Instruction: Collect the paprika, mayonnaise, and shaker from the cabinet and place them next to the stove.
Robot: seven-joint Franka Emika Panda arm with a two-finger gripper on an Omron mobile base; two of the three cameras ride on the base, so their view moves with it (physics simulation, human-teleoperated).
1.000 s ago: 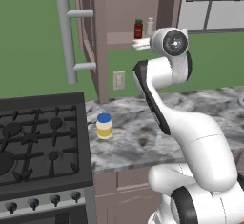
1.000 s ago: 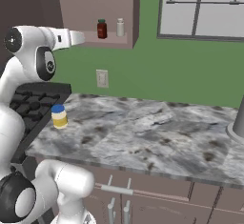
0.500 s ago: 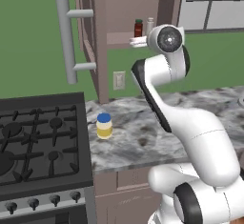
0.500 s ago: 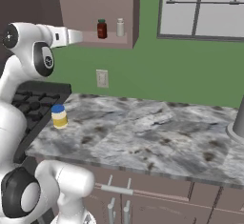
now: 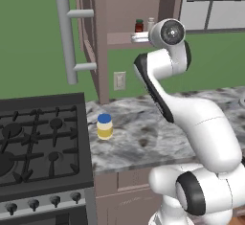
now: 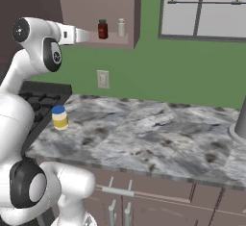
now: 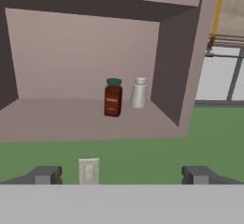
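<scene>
The paprika (image 7: 113,98), a dark red jar with a dark cap, stands on the shelf of the open cabinet (image 7: 71,123). Just to its right stands the slim whitish shaker (image 7: 139,93). My gripper (image 7: 121,175) is open, its fingertips (image 7: 45,174) wide apart, level with the shelf and a short way in front of it with nothing between them. From the side the gripper (image 6: 88,36) points at the paprika (image 6: 102,29) and the shaker (image 6: 121,27). The mayonnaise (image 5: 105,126), pale yellow with a blue lid, sits on the counter right beside the stove (image 5: 38,142).
The cabinet door with its long grey handle (image 5: 67,39) stands open to the left of the arm. A wall outlet (image 5: 119,80) sits below the shelf. The marble counter (image 6: 158,133) stretches right toward a window (image 6: 206,8). A grey object (image 6: 240,124) stands at the far right.
The arm has risen a little and the hand has edged closer to the cabinet shelf. The jars have not moved, and the jaws stay open.
</scene>
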